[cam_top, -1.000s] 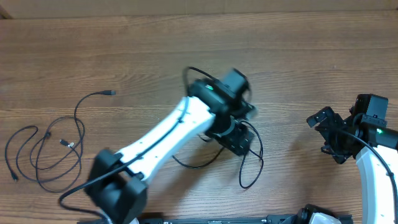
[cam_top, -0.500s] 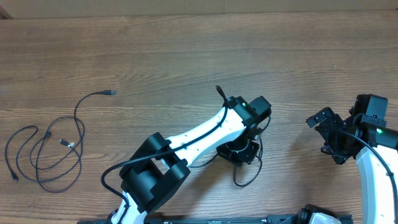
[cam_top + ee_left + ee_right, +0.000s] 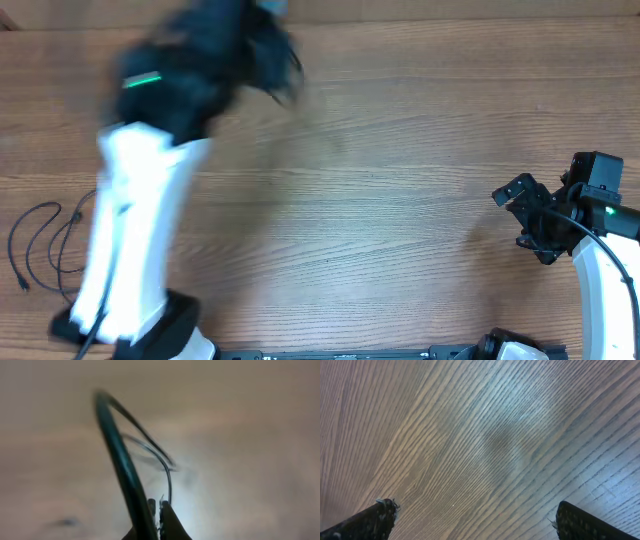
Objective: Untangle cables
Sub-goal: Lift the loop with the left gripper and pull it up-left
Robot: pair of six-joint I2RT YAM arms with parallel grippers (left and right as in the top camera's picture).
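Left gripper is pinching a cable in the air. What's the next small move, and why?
Probably lower the left gripper onto bare table and release: its cable hangs pinched and free, apart from the loops lying at the left edge.

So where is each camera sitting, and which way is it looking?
Overhead: fixed above the brown wooden table, looking straight down; both white arms show, the left arm blurred, with loose thin black cables at the left edge.
Left wrist: on the left arm, looking along the left jaws, shut on a thin black cable; all blurred.
Right wrist: on the right arm, looking down at bare wood between the open right jaws.
Shared: overhead and right wrist both show the right jaws and that table.
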